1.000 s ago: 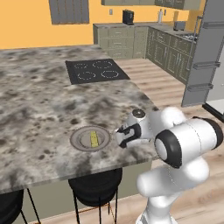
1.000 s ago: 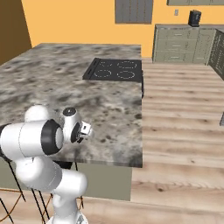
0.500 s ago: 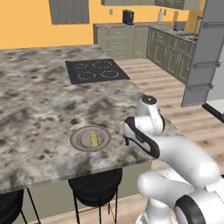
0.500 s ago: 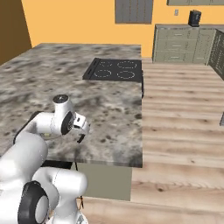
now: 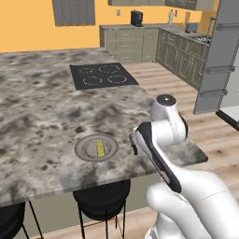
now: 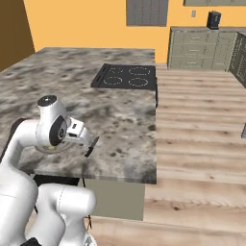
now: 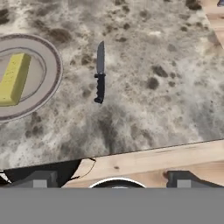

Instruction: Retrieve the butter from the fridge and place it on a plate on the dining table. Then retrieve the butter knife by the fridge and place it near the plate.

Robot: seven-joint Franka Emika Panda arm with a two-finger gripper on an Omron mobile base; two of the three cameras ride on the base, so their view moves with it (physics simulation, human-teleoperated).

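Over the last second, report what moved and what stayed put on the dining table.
The arm swung its upper links up and back from the dining table, keeping the gripper close to the table edge, jaws wide open and empty. The butter knife lies flat on the stone beside the plate, apart from its rim. The butter stayed on the plate, and the base views did not shift.
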